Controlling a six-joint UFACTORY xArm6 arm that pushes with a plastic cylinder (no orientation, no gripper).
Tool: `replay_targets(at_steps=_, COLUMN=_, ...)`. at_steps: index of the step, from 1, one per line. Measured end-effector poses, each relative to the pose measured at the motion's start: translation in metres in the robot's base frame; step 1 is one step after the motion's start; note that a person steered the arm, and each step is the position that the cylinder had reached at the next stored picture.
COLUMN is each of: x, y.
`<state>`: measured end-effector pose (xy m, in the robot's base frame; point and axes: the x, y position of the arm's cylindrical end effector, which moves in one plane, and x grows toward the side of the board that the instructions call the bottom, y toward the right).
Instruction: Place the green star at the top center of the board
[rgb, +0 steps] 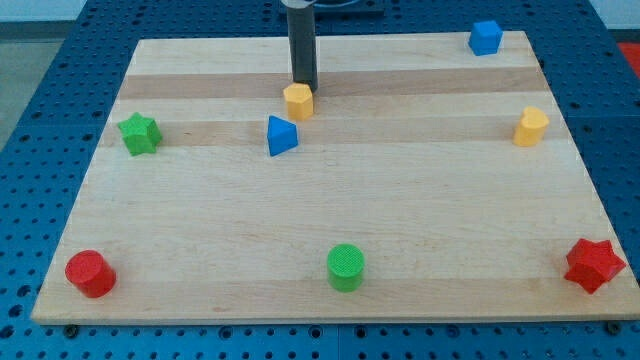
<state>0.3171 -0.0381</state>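
Nothing is done yet: my tip (304, 83), a bare rod with no gripper to open or close, touches the yellow hexagon block (298, 101) near the desk's (400, 230) top center, while the green star (139, 133) sits well apart at the view's left.

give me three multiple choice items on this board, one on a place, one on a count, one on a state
1. Where does the green star lie?
A. near the view's left edge
B. at the view's top right corner
C. at the bottom centre

2. How many red blocks are on the board?
A. none
B. two
C. four

3. How does my tip stand?
A. pressed on the green star
B. beside the green cylinder
C. right behind the yellow hexagonal block, far from the green star

Key: 1 A, the star sits by the left edge. 2 B, a red cylinder and a red star. 3 C, the rod ends right behind the yellow block.
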Motion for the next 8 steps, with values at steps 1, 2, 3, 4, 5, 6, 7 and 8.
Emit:
replay_targets(at_steps=1, x=0.027, y=0.0)
replay_targets(at_steps=2, x=0.028, y=-0.015)
replay_targets(at_steps=3, x=0.007, y=-0.056)
replay_targets(at_steps=4, x=-0.017, y=-0.112)
replay_targets(at_steps=5, x=-0.018, y=-0.185)
replay_targets(at_steps=6, x=-0.005, y=-0.266)
replay_targets(at_steps=7, x=0.005, y=-0.267)
replay_targets(at_steps=8, x=0.079, y=-0.251)
